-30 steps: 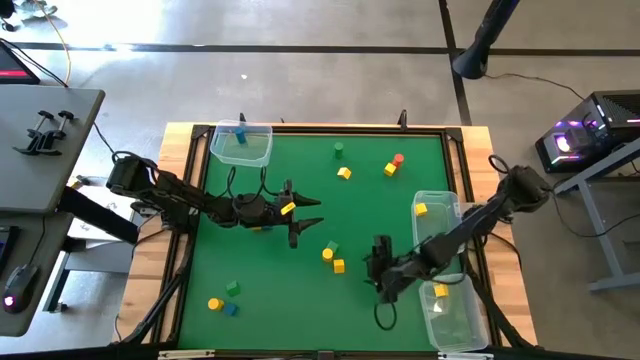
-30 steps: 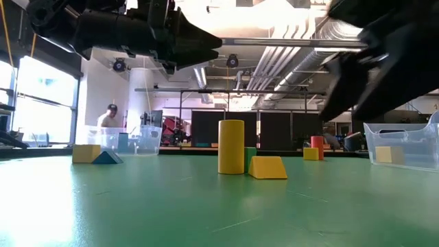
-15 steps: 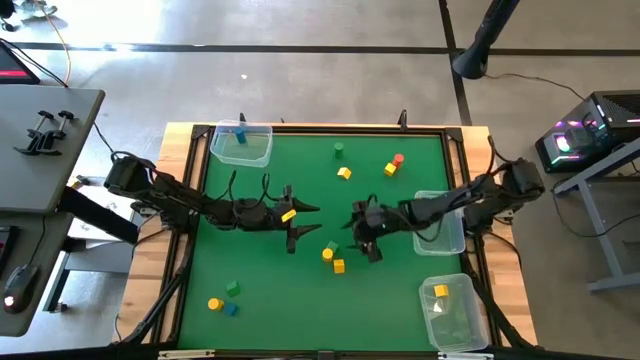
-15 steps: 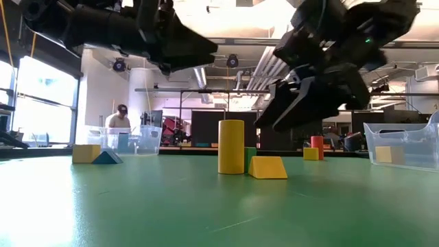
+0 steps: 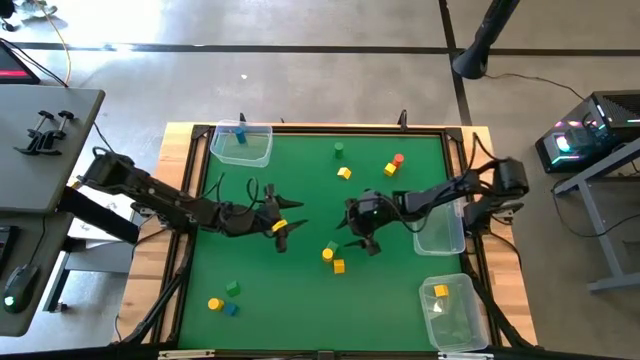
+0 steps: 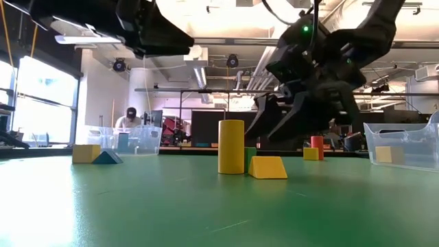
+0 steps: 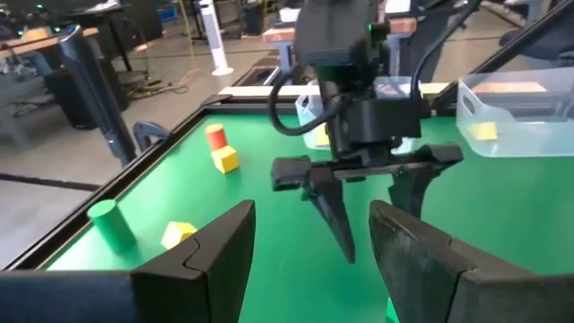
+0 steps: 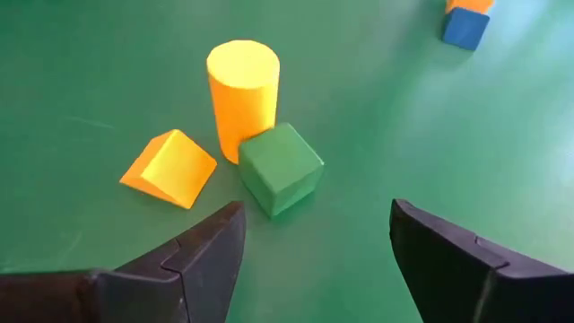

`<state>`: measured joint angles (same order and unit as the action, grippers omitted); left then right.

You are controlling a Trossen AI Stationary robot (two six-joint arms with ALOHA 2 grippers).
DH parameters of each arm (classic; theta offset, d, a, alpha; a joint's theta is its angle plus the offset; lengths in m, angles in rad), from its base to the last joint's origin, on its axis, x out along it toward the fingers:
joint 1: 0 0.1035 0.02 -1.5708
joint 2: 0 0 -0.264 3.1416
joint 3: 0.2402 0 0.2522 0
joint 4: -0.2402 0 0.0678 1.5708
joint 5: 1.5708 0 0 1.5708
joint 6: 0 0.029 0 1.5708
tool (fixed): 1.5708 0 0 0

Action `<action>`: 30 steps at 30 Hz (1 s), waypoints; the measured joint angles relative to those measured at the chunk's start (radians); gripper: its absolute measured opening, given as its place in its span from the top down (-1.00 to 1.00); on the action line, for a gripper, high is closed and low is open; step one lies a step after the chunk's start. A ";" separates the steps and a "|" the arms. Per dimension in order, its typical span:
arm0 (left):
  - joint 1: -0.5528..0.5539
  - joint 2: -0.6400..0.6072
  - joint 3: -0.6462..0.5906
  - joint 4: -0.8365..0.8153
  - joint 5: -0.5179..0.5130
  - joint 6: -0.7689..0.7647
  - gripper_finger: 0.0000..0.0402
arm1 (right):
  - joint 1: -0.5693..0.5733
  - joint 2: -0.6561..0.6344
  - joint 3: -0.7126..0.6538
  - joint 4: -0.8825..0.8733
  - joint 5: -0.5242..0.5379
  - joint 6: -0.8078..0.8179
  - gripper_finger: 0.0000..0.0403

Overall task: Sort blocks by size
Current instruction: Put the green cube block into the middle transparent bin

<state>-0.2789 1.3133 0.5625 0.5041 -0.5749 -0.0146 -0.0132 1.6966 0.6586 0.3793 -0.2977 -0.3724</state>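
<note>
Yellow cylinder (image 8: pixel 242 97) upright, touching green cube (image 8: pixel 280 169); right claw (image 8: pixel 314 247) (open) above.

The right gripper (image 5: pixel 352 236) was down by the front tub (image 5: pixel 452 322) a second ago. It has swung across the mat and now hangs with its fingers apart near the yellow cylinder (image 8: pixel 241 96), green cube (image 8: pixel 280 169) and yellow wedge (image 8: pixel 169 169). The left gripper (image 5: pixel 285 228) has pulled back a little toward its own side. The far-off person (image 6: pixel 130 121) has walked to the right.
</note>
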 joint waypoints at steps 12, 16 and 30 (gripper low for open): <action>-0.004 -0.004 0.000 -0.023 -0.017 -0.011 -0.03 | 0.000 0.167 0.000 0.219 -0.082 0.006 -0.32; -0.004 -0.004 0.000 -0.022 -0.017 -0.011 -0.03 | 0.000 0.208 0.013 0.276 -0.135 0.009 -0.32; -0.003 -0.004 0.000 -0.036 -0.017 -0.025 -0.03 | 0.000 0.288 0.128 0.166 -0.203 0.050 -0.22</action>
<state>-0.2821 1.3098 0.5625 0.4683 -0.5915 -0.0391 -0.0135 1.9842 0.7861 0.5456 -0.5009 -0.3228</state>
